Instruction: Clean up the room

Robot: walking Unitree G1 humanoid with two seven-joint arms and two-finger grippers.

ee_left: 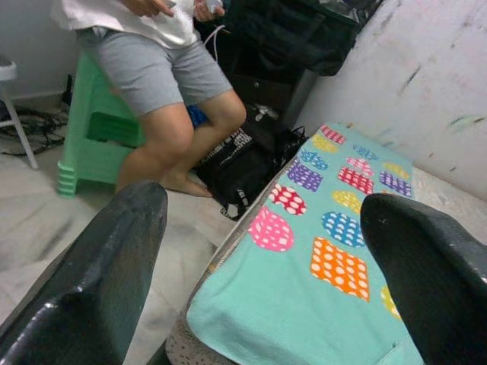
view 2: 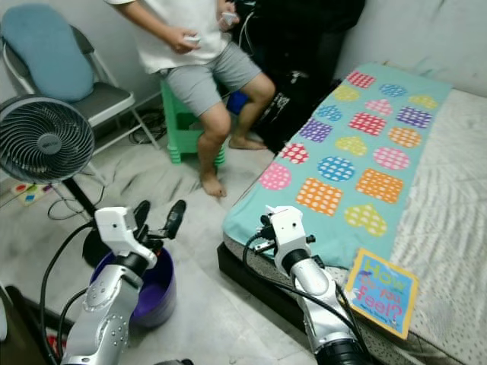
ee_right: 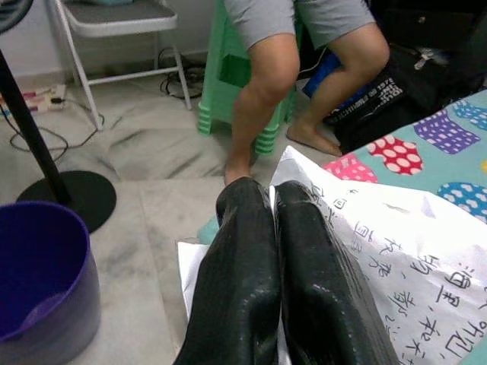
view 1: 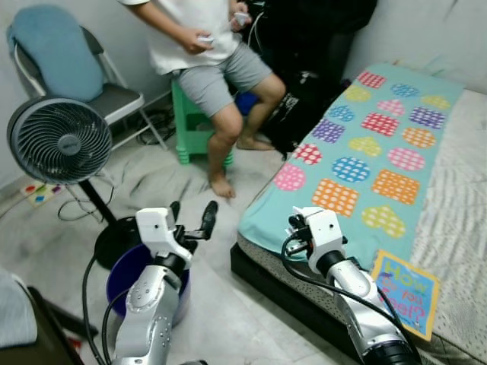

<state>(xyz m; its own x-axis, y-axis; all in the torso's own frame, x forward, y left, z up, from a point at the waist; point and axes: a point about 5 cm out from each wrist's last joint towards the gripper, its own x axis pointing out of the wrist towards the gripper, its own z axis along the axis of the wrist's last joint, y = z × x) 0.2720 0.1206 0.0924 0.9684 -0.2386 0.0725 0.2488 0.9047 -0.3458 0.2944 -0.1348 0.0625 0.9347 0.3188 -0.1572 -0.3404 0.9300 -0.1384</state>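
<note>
My right gripper [ee_right: 274, 194] is shut on a sheet of white paper [ee_right: 396, 243] with black printed characters, pinched at its edge. The gripper is held over the near corner of the bed, its wrist [view 1: 316, 232] above the teal blanket's edge. On the floor to the left stands a purple bucket [view 1: 122, 277], with its rim [ee_right: 38, 258] showing in the right wrist view. My left gripper [view 1: 192, 214] is open above the bucket's right side, nothing between its fingers [ee_left: 114, 258].
A bed with a teal patterned blanket [view 1: 365, 152] fills the right side; a colourful book [view 1: 405, 293] lies near its front edge. A person sits on a green stool [view 1: 194, 125] ahead. A standing fan [view 1: 59, 141], a folding chair [view 1: 114, 99] and black bags [view 1: 304, 99] surround the floor.
</note>
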